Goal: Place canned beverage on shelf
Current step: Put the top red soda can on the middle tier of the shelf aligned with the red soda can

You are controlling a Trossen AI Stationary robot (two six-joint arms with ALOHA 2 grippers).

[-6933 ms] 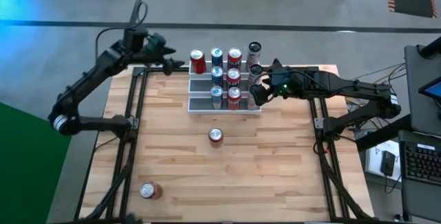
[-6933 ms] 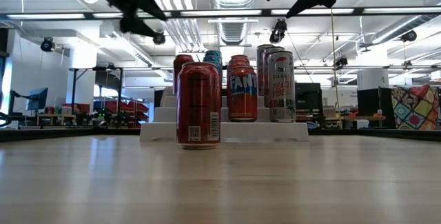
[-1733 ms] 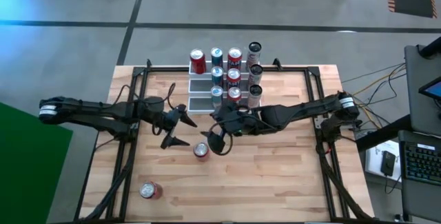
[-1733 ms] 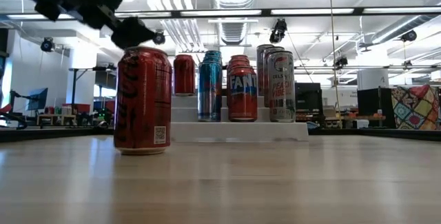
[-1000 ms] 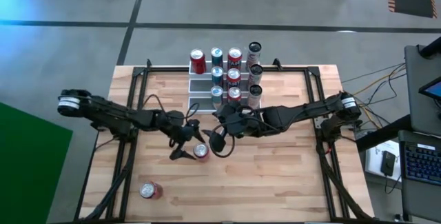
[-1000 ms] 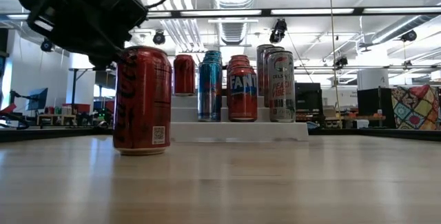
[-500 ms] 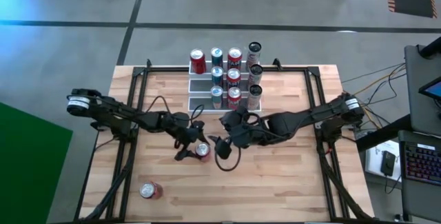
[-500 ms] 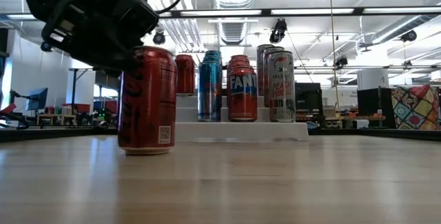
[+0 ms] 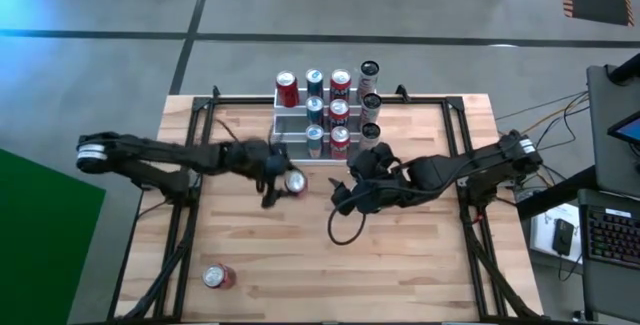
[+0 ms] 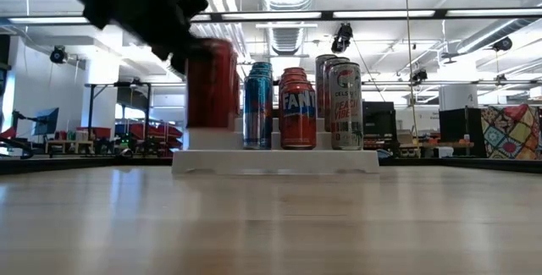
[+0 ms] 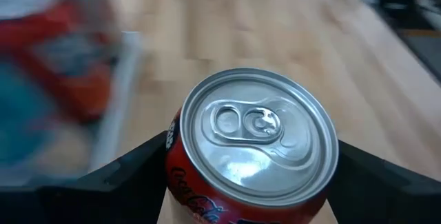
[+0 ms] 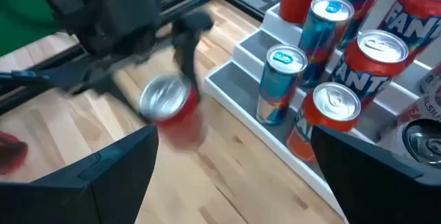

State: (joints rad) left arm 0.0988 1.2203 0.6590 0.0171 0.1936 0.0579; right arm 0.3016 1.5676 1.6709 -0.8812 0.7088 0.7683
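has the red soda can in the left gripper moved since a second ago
Yes. The red aluminium soda can, held in the left gripper, has travelled toward the white-and-grey tiered shelf and, in the low view, is lifted off the wooden table, level with the shelf's left end.

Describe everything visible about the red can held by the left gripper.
The red can is a metal drink can with a silver top, its pull tab unopened, and black script on its side. It stands upright, clamped at its sides between the fingers of the left gripper, lifted off the wooden table just in front of the shelf, near its empty left end. Nothing else touches it.
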